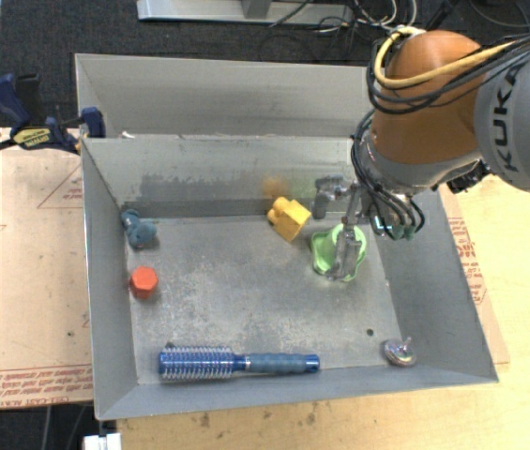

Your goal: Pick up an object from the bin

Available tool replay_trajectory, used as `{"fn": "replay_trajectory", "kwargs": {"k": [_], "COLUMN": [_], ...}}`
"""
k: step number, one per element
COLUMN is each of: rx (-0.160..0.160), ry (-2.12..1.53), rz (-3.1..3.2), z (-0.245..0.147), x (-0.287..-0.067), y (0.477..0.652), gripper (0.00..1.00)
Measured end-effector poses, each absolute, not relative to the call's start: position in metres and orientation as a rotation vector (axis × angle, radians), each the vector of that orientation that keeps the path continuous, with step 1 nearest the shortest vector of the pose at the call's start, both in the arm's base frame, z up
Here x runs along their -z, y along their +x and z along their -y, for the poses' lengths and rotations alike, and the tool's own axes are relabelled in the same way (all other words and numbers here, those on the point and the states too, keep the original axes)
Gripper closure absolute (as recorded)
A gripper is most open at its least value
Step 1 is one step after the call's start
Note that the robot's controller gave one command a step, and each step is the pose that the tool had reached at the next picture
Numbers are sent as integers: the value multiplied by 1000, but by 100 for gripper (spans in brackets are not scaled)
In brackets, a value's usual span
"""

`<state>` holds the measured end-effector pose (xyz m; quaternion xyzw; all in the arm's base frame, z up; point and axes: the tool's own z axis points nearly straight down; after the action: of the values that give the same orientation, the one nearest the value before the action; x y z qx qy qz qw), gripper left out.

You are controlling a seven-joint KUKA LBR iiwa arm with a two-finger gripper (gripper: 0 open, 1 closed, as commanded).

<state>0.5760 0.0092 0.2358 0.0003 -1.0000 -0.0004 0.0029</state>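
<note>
My gripper (345, 256) reaches down at the right of the bin's floor, its fingers (350, 244) set into a translucent green thing (325, 249) lying there. The green thing sits around and beside the fingertips; whether they pinch it I cannot make out. A yellow block (290, 217) lies just to the left of it, near the back wall.
A blue hairbrush (236, 363) lies along the front wall. An orange cylinder (143, 280) and a blue-grey lump (139, 230) rest at the left. A small silver disc (399, 352) sits in the front right corner. The arm's orange cover hangs over the bin's back right.
</note>
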Motion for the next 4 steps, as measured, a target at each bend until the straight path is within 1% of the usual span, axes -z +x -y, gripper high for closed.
{"fn": "replay_trajectory", "kwargs": {"k": [1, 2, 3, 4], "rx": [-1, 1, 0, 7], "ry": [55, 562, 1067, 1070], "rz": [3137, 3092, 2959, 2961], "z": [53, 82, 102, 99], "x": [-142, -69, -70, -71], "y": [610, 625, 615, 616], "gripper": [0, 0, 0, 100]}}
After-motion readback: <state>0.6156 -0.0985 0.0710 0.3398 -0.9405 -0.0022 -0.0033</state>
